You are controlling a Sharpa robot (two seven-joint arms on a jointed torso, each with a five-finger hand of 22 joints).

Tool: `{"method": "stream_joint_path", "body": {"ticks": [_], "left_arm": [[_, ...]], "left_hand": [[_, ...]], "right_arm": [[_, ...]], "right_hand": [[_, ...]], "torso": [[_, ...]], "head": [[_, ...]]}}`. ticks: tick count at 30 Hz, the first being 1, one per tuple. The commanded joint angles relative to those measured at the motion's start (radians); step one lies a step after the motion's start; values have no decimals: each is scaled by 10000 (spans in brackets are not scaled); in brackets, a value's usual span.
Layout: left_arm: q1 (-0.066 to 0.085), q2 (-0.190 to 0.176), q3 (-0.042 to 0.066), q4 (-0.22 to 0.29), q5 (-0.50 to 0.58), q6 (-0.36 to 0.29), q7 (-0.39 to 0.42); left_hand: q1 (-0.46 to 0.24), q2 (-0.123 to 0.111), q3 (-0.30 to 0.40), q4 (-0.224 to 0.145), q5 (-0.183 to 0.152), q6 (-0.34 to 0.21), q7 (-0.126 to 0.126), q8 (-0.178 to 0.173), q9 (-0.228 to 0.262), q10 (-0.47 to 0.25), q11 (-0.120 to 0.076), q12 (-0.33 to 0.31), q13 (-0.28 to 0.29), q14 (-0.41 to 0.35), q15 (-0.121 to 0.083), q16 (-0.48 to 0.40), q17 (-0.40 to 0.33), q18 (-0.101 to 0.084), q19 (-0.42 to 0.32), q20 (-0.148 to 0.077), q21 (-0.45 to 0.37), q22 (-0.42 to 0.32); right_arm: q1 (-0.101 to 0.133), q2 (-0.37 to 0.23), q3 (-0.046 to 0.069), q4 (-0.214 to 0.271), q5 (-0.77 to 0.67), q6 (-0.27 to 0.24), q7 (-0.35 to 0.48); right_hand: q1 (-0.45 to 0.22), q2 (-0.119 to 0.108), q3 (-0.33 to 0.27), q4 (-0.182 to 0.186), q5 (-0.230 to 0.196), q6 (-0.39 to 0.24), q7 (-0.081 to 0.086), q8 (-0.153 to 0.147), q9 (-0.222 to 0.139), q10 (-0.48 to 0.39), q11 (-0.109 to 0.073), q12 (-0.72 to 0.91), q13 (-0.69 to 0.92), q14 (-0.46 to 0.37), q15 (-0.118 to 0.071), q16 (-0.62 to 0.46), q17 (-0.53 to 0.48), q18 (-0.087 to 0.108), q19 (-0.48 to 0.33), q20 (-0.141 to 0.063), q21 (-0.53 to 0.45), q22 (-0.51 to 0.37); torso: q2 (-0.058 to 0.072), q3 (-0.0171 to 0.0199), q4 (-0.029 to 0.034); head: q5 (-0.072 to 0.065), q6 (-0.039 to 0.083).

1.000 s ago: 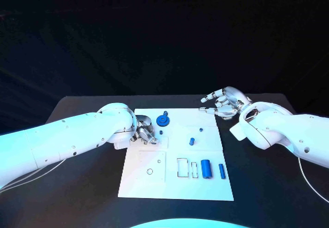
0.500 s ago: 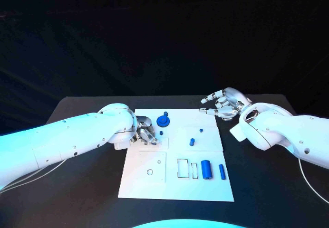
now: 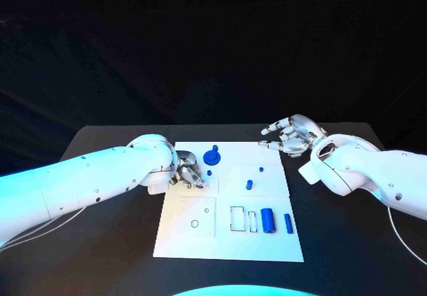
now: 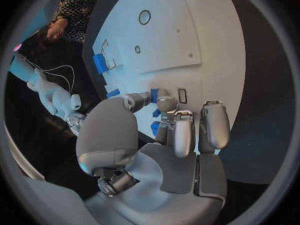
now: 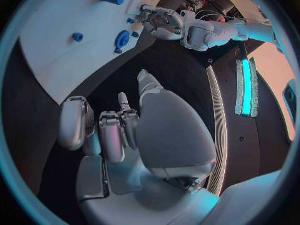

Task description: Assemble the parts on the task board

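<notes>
Left silver hand (image 3: 187, 172), fingers curled together on the flat white task board (image 3: 267, 246) at nine o'clock, while right silver hand (image 3: 288, 137) hovers spread, empty, at two o'clock.

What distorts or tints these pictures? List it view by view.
Head view: cyan light washes the left arm; the task board stays bright against the black table. Left wrist view: fisheye bends the board's straight edges, and the left hand looms large. Right wrist view: same curving, with the right hand in shade.
</notes>
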Motion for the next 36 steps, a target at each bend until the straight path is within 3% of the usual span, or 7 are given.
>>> {"method": "stream_joint_path", "body": {"ticks": [1,9,22,29,36], "left_arm": [[-43,6,-34,-75,-190,37,-60],[-44,-4,-34,-84,-179,49,-54],[-45,-37,-33,-65,-177,55,-46],[-51,-118,-11,5,-185,2,-31],[-54,-368,79,212,-208,-129,-24]], "left_hand": [[-184,26,784,-890,-72,81,-3,-48,16,67,-9,60,15,1015,-64,56,2504,-99,89,-17,40,10],[-541,20,129,-385,-113,173,-19,-109,30,81,-22,117,56,1027,-75,71,2539,-104,117,-31,32,39],[-627,-99,-260,-200,-107,203,-25,-136,45,73,-24,129,52,1030,-78,76,2550,-107,129,-35,29,56],[-706,-312,-1241,233,-110,265,-22,-210,62,60,-21,149,41,1032,-78,78,2556,-107,134,-40,11,62],[-961,-362,-2098,305,-115,269,-7,-301,61,30,-8,147,8,1021,-70,59,2521,-105,134,-42,-6,61]], "right_arm": [[-9,-1,2,-3,-34,76,63],[-13,-3,2,-7,-33,78,60],[-19,-14,2,-4,-33,72,62],[-27,-13,2,-7,-30,53,77],[-35,-20,2,-17,-41,27,87]], "right_hand": [[-86,11,-37,33,-11,61,-22,-15,-13,-59,-9,-24,1191,845,-10,-51,1842,90,-25,-25,-19,287],[-86,11,-37,33,-11,61,-22,-15,-13,-59,-9,-24,1191,845,-10,-51,1842,90,-25,-25,-19,287],[-127,19,-49,32,-11,62,-22,-16,-16,-51,-9,-17,1199,845,-10,-52,1842,88,-20,-25,-15,292],[-127,19,-49,32,-11,62,-22,-16,-16,-51,-9,-17,1199,845,-10,-52,1842,88,-20,-25,-15,292],[-155,18,-61,32,-16,62,-22,-18,-19,-60,-9,-26,1188,842,-11,-57,1830,91,-25,-26,-31,282]], "torso": [[-4,1,-3],[-4,6,0],[-2,-1,4],[-13,1,-5],[-22,-3,14]], "head": [[-2,-2],[-2,-14],[-10,-22],[6,-11],[0,24]]}}
